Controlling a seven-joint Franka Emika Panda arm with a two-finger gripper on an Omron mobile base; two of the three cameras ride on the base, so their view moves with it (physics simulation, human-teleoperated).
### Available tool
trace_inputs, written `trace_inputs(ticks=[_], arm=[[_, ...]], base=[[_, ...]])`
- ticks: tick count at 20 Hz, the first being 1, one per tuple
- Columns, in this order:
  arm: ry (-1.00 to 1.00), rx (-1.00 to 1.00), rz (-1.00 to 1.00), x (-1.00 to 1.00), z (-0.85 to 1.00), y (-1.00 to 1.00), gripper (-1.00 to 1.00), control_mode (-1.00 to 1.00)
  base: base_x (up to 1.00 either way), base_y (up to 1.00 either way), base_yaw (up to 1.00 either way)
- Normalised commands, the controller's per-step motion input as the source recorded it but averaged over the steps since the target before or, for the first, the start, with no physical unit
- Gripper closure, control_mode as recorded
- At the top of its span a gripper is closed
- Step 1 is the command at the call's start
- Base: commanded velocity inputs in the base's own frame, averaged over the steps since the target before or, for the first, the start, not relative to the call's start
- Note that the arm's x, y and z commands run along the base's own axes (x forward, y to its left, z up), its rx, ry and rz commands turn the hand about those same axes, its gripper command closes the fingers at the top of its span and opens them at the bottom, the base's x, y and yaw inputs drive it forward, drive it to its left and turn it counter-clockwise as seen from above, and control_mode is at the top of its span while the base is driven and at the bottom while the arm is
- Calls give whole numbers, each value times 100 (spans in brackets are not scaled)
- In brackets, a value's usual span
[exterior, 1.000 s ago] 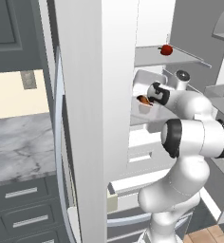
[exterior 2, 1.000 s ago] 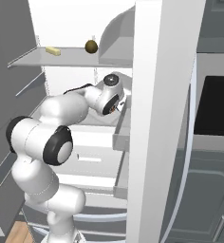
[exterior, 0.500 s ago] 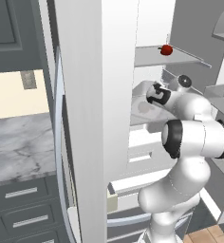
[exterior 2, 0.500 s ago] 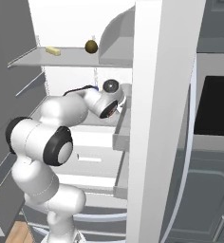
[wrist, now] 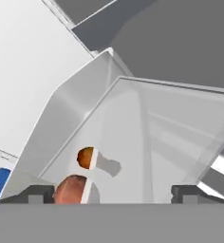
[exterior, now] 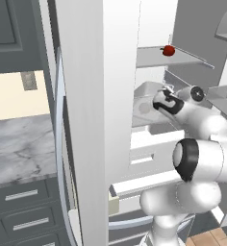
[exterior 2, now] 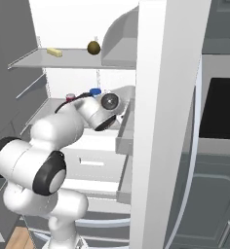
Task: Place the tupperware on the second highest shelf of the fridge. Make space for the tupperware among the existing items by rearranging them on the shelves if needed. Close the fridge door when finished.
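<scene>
Standing wide apart, the two dark fingertips of the gripper [wrist: 112, 193] rise at about 7 and 5 o'clock in the hand view, and nothing sits between them, so the hand is open and holds nothing. Just ahead of it, toward 12 o'clock along the line the hand looks, lies the tupperware [wrist: 133, 142], a pale translucent tub whose near rim runs across the gap between the fingertips. Inside it, toward 8 o'clock, I can make out the brown drumstick [wrist: 72, 189] and a small orange-brown round piece [wrist: 85, 157] just past it. The tub's long axis seems to run away from the hand, deeper into the fridge [exterior: 94, 120], though the tilted view makes that hard to be sure of.

From the left base view the gripper [exterior: 166, 102] sits at the inner end of the arm, level with the second highest shelf [exterior: 144, 120], and the tupperware [exterior: 146, 93] rests on that slab just at 9 o'clock of the hand. A red fruit [exterior: 169, 50] sits on the slab above, at 12 o'clock. From the right base view a brown round fruit [exterior 2: 93, 47] and a pale yellow block [exterior 2: 53, 52] share that upper slab.

By my judgement the tub is placed; backing the hand straight out and shutting the door come next.
</scene>
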Motion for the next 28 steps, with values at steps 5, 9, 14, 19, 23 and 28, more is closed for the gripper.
trace_inputs(ticks=[5,9,14,19,23,28], arm=[[5,-12,19,-90,75,30,-100,-100],[41,-49,38,-96,79,78,-100,-100],[25,-49,37,-97,19,89,-100,-100],[-1,-6,29,-53,0,20,-100,-100],[-4,0,13,-22,0,4,-100,-100],[0,0,0,0,0,0,-100,100]], base=[[0,0,0],[0,0,0],[0,0,0],[0,0,0],[0,0,0],[-18,-1,2]])
